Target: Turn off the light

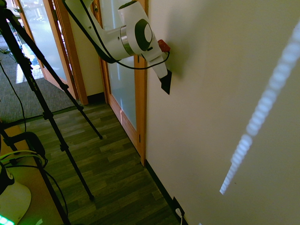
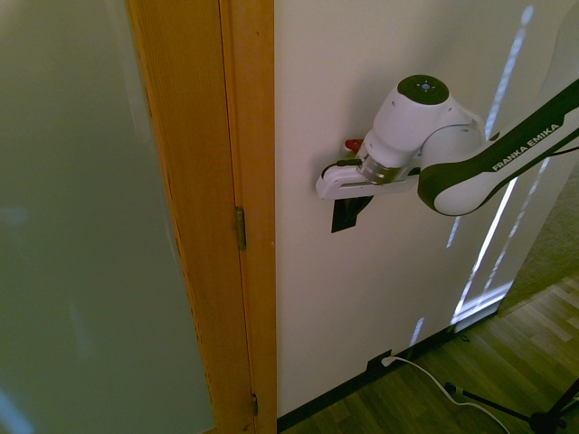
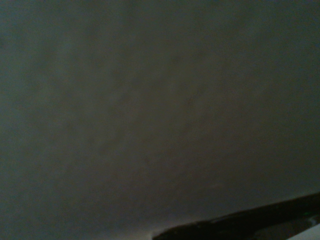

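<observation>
No lamp shows in any view. The small black shape by the cream wall, just right of the wooden door frame, is my gripper's fingers. They show beneath the white hand. My gripper (image 2: 336, 187) is close to the wall, and the same hand (image 1: 159, 65) reaches in from the left in the first exterior view. Its fingers point down along the wall. The wrist view holds only dim wall from very close, with a dark strip along its lower edge.
A wooden door frame (image 2: 244, 181) with a frosted glass panel (image 2: 72, 226) stands left of my gripper. A low black outlet (image 2: 380, 362) with a white plug sits at the baseboard. A pale sunlight streak (image 1: 262, 112) crosses the wall. Wood floor (image 1: 108, 164) lies below.
</observation>
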`<state>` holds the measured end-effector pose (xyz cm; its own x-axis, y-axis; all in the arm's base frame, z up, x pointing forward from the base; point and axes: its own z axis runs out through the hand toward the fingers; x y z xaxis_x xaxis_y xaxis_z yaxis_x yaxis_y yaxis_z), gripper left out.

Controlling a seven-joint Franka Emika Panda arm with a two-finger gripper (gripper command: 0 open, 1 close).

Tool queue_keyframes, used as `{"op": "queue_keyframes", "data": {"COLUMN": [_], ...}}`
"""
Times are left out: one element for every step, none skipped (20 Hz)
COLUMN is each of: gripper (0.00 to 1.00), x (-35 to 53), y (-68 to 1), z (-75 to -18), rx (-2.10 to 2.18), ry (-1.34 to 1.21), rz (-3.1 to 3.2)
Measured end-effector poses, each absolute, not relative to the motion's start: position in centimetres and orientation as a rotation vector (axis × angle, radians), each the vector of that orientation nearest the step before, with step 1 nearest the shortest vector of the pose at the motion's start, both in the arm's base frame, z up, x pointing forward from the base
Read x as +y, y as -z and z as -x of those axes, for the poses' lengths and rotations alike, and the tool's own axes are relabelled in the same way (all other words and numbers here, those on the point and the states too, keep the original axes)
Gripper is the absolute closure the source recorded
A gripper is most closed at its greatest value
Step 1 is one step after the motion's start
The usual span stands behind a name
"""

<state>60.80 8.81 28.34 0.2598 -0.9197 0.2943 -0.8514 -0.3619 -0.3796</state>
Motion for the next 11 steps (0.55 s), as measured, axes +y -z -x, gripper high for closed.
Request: {"op": "queue_keyframes", "data": {"gripper": [0.00,0.00,0.00,0.00,0.00,0.00,0.00,0.00,0.00,0.00,0.00], "x": [8.7,8.6,8.4,8.3,8.3,8.3,8.4,8.7,9.0,9.4,10.0], "y": [-28.3,-28.2,-28.0,-27.9,-27.7,-27.7,-27.5,-27.3,-27.0,-26.5,-26.3], "z": [-60.6,-60.3,-59.8,-59.4,-59.1,-58.7,-58.3,-57.7,-56.6,-55.4,-54.0], "rx": [1.665,1.629,1.597,1.572,1.553,1.540,1.536,1.539,1.544,1.548,1.546], "ry": [0.716,0.729,0.742,0.754,0.768,0.782,0.795,0.805,0.811,0.811,0.810], "rz": [2.377,2.379,2.376,2.369,2.361,2.354,2.349,2.347,2.351,2.355,2.355]}}
